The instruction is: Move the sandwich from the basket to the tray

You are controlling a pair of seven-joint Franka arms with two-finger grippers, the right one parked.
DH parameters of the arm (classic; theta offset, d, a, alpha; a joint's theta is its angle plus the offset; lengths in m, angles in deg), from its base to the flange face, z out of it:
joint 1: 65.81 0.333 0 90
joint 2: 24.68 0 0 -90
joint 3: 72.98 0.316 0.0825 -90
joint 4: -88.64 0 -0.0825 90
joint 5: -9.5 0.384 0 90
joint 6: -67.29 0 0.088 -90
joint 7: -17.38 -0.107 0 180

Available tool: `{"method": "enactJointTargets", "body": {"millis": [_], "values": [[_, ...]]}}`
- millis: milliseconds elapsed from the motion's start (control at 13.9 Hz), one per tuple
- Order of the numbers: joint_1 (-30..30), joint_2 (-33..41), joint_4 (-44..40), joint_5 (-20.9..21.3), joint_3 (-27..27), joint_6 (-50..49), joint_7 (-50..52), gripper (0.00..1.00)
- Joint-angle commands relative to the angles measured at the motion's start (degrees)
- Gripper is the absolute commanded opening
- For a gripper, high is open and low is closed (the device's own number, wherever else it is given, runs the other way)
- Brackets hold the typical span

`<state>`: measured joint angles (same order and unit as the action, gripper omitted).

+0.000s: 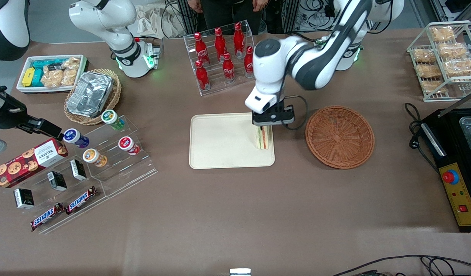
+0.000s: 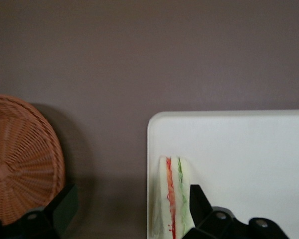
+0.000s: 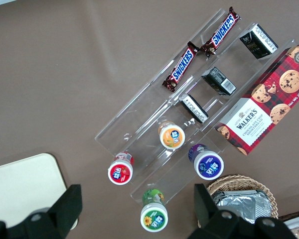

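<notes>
The sandwich is set on the tray beneath the opened gripper; a move away is likely called for next.

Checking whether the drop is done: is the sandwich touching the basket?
Apart. The front view shows the sandwich standing on the tray under the gripper, with bare table between it and the basket.

Brown bench. A clear tiered rack holds red cola bottles. Toward the parked arm's end: a tan wicker basket with a foil container, a white bin of snacks, a clear stepped stand carrying small tubs, chocolate bars and a cookie box. Toward the working arm's end: a wire rack of bagged snacks.
</notes>
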<state>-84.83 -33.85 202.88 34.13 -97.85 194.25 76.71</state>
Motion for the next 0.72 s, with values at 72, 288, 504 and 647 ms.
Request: {"method": "enactJointTargets", "body": {"millis": [72,288,504,647], "values": [[6.34,6.16,0.46,-3.26,0.01,-0.58,-4.57,1.00],[11.27,9.85,0.46,-8.62,0.18,-1.54,-12.02,1.00],[16.12,12.93,0.37,-13.71,0.53,-7.07,-23.25,1.00],[15.43,15.48,0.29,-18.55,6.12,-10.31,-31.78,1.00]]}}
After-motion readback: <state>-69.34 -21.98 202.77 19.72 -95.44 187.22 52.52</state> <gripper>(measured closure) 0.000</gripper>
